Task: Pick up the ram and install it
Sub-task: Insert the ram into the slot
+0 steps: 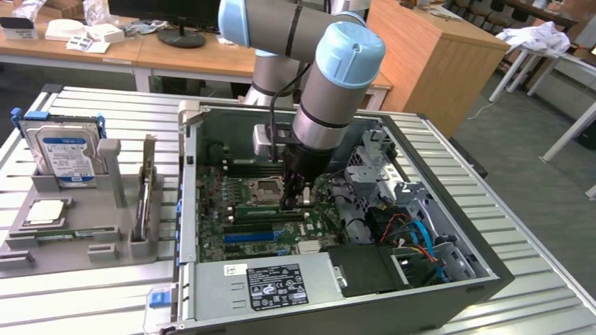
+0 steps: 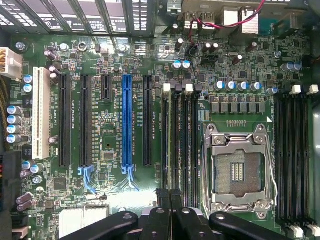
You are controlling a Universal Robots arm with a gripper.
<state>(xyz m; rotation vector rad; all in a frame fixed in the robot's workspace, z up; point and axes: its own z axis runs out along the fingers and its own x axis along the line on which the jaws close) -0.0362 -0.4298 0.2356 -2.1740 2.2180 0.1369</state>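
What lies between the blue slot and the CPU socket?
In the wrist view: one black expansion slot, then a bank of black memory slots.

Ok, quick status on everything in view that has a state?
jaws: shut, nothing seen between them, over the end of the memory slots.
ram: lying in the gray holder, not gripped.
CPU socket: frame down, no chip inside.
hard drive: upright in the holder.
computer case: on its side, panel off.

Grey arm [image 1: 326,98] w/ lt-blue joint caps [image 1: 349,45], blk cable [image 1: 282,91], blk gripper [image 1: 300,200].
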